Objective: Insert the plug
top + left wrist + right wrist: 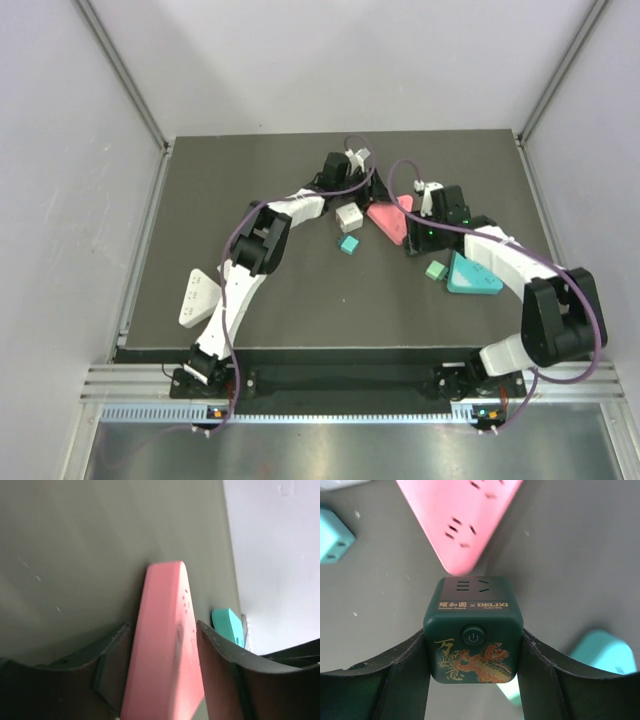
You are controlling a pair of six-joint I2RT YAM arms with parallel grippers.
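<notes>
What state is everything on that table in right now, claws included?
Left gripper: straddling the pink power strip, grip unclear.
Right gripper: shut on the dark green cube.
Pink power strip: flat on the table, visible sockets empty.
Dark green cube: held, visible sockets empty.
White cube: loose.
Teal cube: loose.
Green cube: loose.
Teal strip: flat, untouched.
White strip: flat, untouched.

Your dark table point(300, 320) carries a white triangular strip point(199, 298) at eight o'clock, a teal strip point(472, 277) at four, and a pink strip point(386, 221) near centre, with a white cube point(349, 216), teal cube point(348, 244) and green cube point(435, 269) near it.
</notes>
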